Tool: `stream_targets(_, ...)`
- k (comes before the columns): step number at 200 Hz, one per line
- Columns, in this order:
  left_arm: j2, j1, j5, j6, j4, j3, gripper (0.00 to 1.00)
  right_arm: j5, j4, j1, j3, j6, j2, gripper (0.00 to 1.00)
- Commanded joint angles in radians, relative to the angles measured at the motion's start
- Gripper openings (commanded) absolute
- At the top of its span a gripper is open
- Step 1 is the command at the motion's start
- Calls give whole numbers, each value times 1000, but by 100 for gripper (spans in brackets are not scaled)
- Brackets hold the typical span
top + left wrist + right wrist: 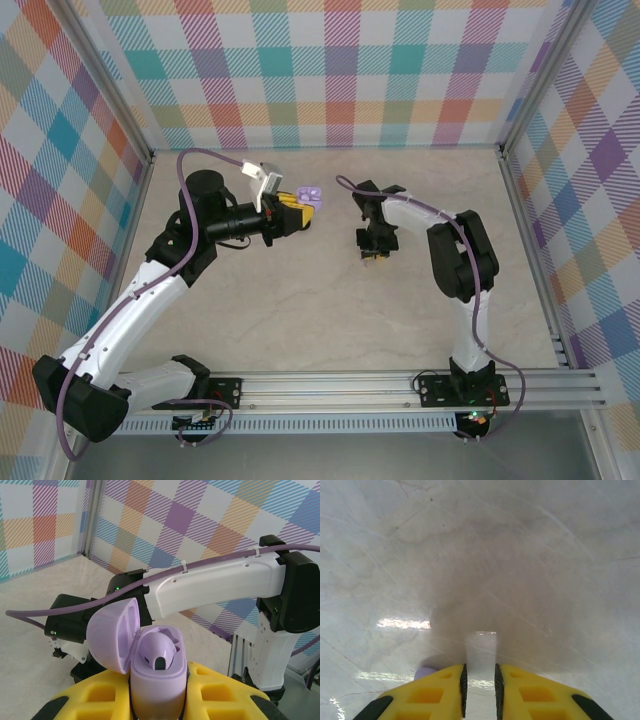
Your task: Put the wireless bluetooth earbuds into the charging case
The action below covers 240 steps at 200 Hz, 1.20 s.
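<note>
- Two claws are at work over the pale marbled tabletop [300, 300], the left one raised and the right one pointing down at the surface.
- From above, the left claw [296, 210] is turned toward the middle of the tabletop, and the lilac charging case [311, 193] sits at its tip, clear of the surface.
- In the left wrist view, the left claw [159, 676] is clamped on that charging case [155, 692]. Its yellow fingers [220, 695] press the rounded body from both sides.
- The case stands upright with its lid [112, 637] swung open to the left, the hollow inside facing the camera.
- One lilac earbud [159, 655] with a dark tip sits inside the case, in the well nearer the camera. I cannot tell whether it is pushed fully home.
- Behind the case, the white and black right arm [215, 587] crosses the left wrist view, with a purple cable running along it.
- From above, the right claw [372, 255] hangs just above the tabletop, well apart from the case.
- In its own wrist view, the right claw [480, 672] stands only narrowly parted. Bare tabletop [520, 555] shows through the slit, and nothing is held between the fingers.
- A small rounded lilac bit [425, 672] peeks out just beside the outer edge of the left-hand yellow finger [435, 695], on the tabletop. It is too hidden to say whether it is an earbud.
</note>
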Motion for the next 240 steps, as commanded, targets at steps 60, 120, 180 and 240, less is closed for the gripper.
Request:
stream_targets(60, 11, 7, 24, 7, 2, 19, 12, -27, -16, 29, 7, -37, -81, 35)
stream_targets(120, 12, 6, 26, 7, 1, 24, 12, -51, -25, 50, 32, -56, -45, 39)
stream_targets(180, 12, 6, 27, 11, -5, 24, 12, -35, -52, 57, 72, -59, 15, 38)
stream_targets(240, 8, 7, 26, 11, -6, 22, 12, -13, -80, 67, 103, -57, 61, 36)
